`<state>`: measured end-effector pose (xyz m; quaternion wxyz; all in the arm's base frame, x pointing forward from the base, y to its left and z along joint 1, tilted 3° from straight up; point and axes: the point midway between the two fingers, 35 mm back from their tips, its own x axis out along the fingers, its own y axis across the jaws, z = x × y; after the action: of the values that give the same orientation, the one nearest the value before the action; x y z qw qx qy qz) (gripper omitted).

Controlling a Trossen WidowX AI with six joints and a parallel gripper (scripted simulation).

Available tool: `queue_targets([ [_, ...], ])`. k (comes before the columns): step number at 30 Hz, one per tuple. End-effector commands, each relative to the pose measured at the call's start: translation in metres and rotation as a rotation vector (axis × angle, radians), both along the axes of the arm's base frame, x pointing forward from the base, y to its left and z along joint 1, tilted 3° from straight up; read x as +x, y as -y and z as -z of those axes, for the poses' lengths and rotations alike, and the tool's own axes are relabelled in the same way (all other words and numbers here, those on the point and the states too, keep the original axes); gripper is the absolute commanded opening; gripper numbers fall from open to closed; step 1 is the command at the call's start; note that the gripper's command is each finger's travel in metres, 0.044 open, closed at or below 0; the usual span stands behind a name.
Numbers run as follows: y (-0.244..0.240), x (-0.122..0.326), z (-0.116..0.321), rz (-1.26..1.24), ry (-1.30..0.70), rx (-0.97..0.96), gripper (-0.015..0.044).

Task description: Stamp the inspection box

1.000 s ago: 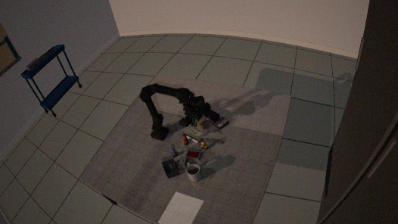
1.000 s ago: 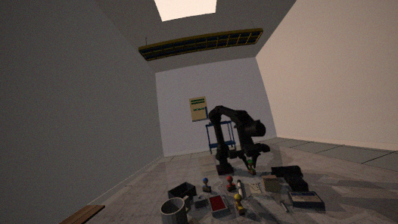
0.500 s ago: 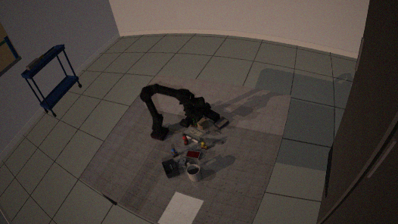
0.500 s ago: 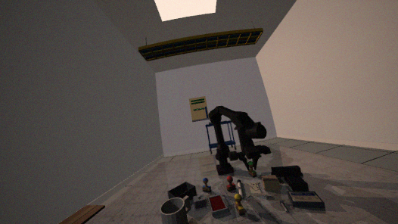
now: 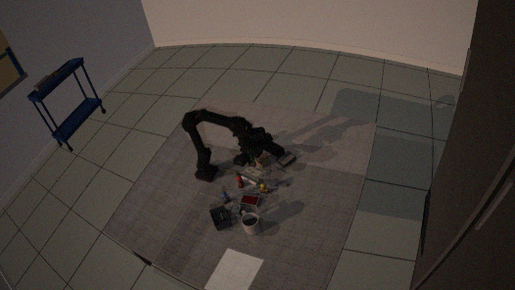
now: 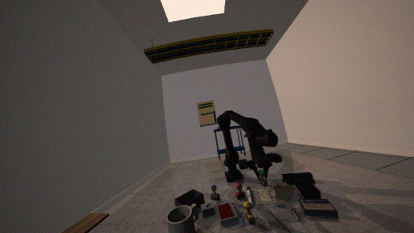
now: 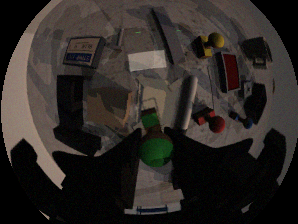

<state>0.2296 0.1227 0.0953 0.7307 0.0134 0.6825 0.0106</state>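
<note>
With the hand (image 5: pixel 253 159) (image 6: pixel 263 175) (image 7: pixel 152 131) clamped on the green-knobbed stamp (image 6: pixel 261 177) (image 7: pixel 156 150) above the card (image 6: pixel 265 195) (image 7: pixel 151 95), good printing called for squaring the die inside the box, pressing straight down evenly, and lifting vertically without smearing.

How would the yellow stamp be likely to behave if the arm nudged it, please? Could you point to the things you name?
The yellow stamp (image 5: pixel 263 188) (image 6: pixel 248 212) (image 7: pixel 209 45) would probably tip under a high push, since a round knob tops its narrow neck. Pushed low, it might slide, given its blocky base. If toppled, the knob could make it roll a little.
</note>
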Motion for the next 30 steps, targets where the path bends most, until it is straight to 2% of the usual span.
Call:
queue_targets([
  [1,0.001,0.001,0.004,0.003,0.002,-0.005,0.0],
  [30,0.001,0.002,0.023,0.003,0.004,-0.006,0.0],
])
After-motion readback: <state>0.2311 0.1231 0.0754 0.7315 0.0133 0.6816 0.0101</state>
